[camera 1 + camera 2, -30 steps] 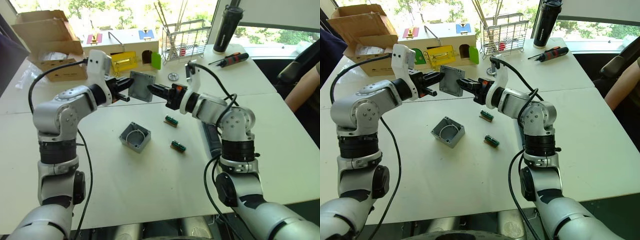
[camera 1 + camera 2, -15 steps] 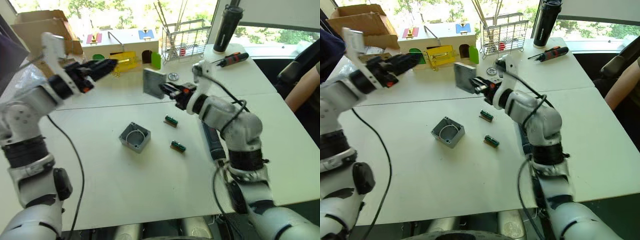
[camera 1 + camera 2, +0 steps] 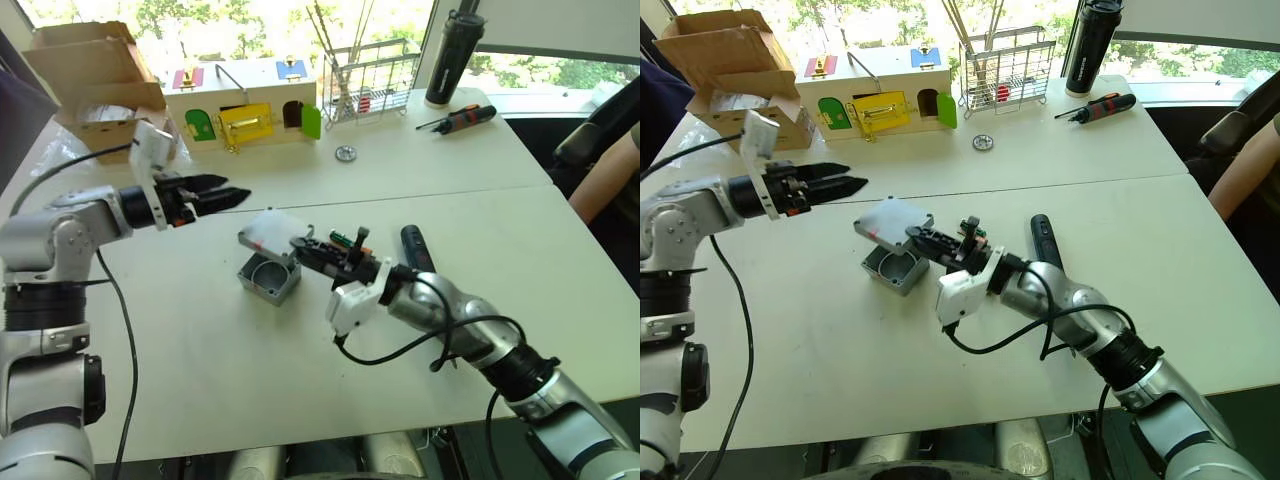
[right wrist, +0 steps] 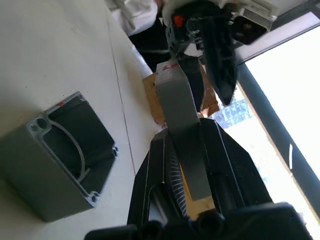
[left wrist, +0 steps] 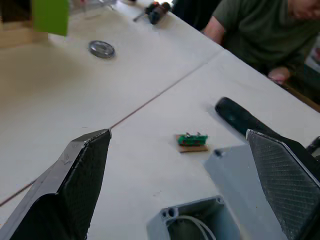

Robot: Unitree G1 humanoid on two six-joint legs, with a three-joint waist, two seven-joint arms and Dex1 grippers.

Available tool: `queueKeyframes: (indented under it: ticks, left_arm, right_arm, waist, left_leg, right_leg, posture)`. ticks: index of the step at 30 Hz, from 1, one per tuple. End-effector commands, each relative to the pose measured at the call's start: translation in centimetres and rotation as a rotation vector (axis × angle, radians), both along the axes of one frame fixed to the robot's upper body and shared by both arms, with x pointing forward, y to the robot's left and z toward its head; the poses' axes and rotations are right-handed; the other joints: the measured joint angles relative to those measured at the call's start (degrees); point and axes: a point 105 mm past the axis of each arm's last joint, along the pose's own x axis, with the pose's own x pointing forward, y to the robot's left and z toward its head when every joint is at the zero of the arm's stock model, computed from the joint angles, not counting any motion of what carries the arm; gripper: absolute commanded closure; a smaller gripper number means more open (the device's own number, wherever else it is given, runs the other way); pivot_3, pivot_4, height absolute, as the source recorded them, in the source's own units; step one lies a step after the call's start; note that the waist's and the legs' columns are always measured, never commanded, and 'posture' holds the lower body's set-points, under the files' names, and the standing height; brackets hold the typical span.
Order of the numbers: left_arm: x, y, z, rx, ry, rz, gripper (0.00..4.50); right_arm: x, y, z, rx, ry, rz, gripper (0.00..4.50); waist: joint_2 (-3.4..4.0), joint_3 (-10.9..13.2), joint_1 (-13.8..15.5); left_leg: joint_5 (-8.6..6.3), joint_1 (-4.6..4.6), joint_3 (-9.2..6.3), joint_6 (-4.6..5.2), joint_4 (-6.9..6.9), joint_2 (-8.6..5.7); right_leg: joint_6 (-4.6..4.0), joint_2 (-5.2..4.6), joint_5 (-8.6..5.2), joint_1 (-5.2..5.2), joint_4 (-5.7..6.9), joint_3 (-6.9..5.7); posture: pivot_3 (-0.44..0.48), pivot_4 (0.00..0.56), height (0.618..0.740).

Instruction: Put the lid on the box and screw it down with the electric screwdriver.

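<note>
Right gripper (image 3: 918, 238) is clamped on one edge of the lid (image 3: 890, 222), holding it roughly flat and slightly tilted just above the box (image 3: 894, 268), overlapping the box's far side but not seated; right wrist view shows the lid pinched edge-on between both black fingers, box open-topped beside it on the white table (image 3: 840, 360). Box interior shows a curved rib, small red mark on one corner rim. Electric screwdriver (image 3: 1044, 240) lies on the table just behind the right forearm, partly hidden by it, well apart from either gripper. Two small green components sit on the table between box and electric screwdriver, one hidden by the right arm. Left gripper (image 3: 840, 184) hangs in the air on the robot's left of the lid, fingers spread, nothing between them, pointing toward the lid with a clear gap. Farther back: small metal disc (image 3: 983, 143), wooden box with coloured doors (image 3: 880, 95), wire basket (image 3: 1005, 68), cardboard carton (image 3: 725, 60), red-and-black hand screwdriver (image 3: 1098, 107), black bottle (image 3: 1090, 45). Person's arm (image 3: 1248, 175) at the robot's right edge.
</note>
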Motion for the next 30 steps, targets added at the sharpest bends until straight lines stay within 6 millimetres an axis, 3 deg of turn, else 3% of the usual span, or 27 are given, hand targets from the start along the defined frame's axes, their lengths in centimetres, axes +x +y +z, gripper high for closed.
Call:
queueKeyframes:
  ticks: [1, 8, 19, 30]
  left_arm:
    - [-0.9, -1.2, 0.5, 0.012, -0.042, -0.081, 0.87]
    - [-1.8, -2.4, -0.8, 0.028, -0.013, -0.155, 4.28]
    - [-1.8, -2.4, -3.0, 0.115, -0.002, -0.155, 4.28]
    - [-1.1, -2.1, -2.1, 0.07, -0.019, -0.114, 4.28]
  right_arm:
    - [-0.5, 0.7, -0.6, -0.005, -0.046, 0.033, 4.38]
    - [-0.2, 1.3, -2.5, -0.044, -0.039, 0.009, 4.38]
    - [1.3, 1.4, -3.6, -0.101, -0.03, -0.034, 4.38]
    - [1.6, 1.1, -1.6, -0.026, -0.109, -0.058, 4.38]
  waist:
    - [0.0, 0.0, -0.1]
    - [0.0, 0.0, 0.0]
    - [0.0, 0.0, 0.0]
    - [0.0, 0.0, 0.0]
  left_leg:
    - [0.0, 0.0, 0.01, 0.0, -0.01, 0.0]
    - [0.0, 0.01, 0.01, -0.01, -0.01, 0.04]
    - [0.01, 0.02, 0.01, -0.01, -0.01, 0.05]
    - [0.01, 0.02, -0.01, -0.02, -0.01, 0.06]
  right_leg:
    - [0.0, 0.0, 0.0, 0.0, -0.01, 0.01]
    - [0.0, 0.05, 0.0, 0.05, -0.02, 0.02]
    - [-0.01, 0.07, 0.0, 0.08, -0.04, 0.05]
    - [-0.01, 0.09, 0.0, 0.08, -0.04, 0.05]
  posture:
    - [0.0, 0.15, 0.74]
    - [0.0, 0.15, 0.74]
    - [0.0, 0.15, 0.74]
    - [0.0, 0.15, 0.74]
